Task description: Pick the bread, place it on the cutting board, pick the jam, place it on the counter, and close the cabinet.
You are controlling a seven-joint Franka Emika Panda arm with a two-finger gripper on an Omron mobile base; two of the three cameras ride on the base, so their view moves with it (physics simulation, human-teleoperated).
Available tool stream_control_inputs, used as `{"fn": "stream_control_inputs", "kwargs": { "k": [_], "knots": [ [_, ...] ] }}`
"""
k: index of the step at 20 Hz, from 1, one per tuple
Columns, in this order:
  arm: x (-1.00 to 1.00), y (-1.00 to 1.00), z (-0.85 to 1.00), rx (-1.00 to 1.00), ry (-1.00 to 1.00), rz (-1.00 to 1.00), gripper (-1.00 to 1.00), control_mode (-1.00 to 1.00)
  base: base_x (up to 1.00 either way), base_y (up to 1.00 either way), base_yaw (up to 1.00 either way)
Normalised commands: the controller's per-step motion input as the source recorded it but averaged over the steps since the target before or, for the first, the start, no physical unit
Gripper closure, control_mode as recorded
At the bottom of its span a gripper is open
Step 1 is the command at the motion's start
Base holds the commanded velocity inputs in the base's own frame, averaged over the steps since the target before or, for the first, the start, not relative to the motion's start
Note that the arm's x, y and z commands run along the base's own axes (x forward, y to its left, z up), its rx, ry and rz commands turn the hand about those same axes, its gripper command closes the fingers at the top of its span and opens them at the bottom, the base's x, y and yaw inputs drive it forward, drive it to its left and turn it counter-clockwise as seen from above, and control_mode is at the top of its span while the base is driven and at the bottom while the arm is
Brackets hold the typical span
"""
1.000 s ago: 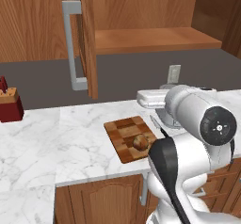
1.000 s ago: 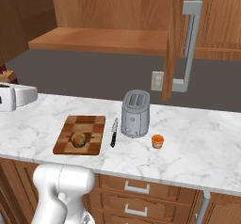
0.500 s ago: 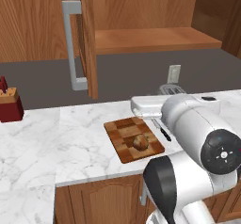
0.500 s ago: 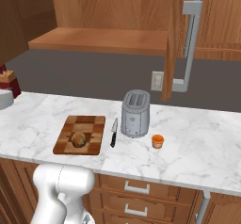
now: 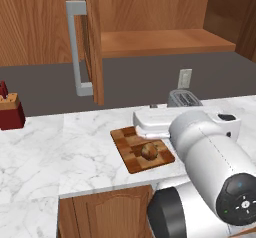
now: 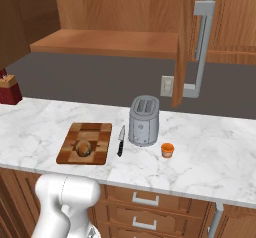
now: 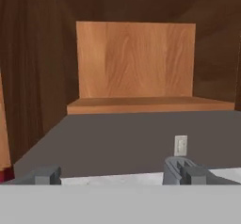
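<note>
Right base view, bread (image 6: 83, 148) on cutting board (image 6: 92, 131), scene unshifted, tool (image 7: 113, 175) spread, empty.

Soft, even rendered light with no glare and no single clear source. The counter (image 6: 210, 147) is bright; the wall under the cabinet (image 5: 165, 39) is flat dark grey. Ahead of the hand, the cabinet's side walls fall into deep brown shade. Edges are slightly soft and blocky, without lens distortion.
</note>
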Motion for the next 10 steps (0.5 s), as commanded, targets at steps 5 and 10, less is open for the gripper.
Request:
{"fn": "stream_control_inputs", "kwargs": {
  "k": [5,10],
  "knots": [
    [0.00,0.43,0.00,0.00,-0.06,0.00,-1.00,-1.00,0.00,0.00,0.00],
    [-0.08,0.29,0.04,0.00,-0.09,-0.05,-1.00,-1.00,0.00,0.00,0.00]
  ]
}}
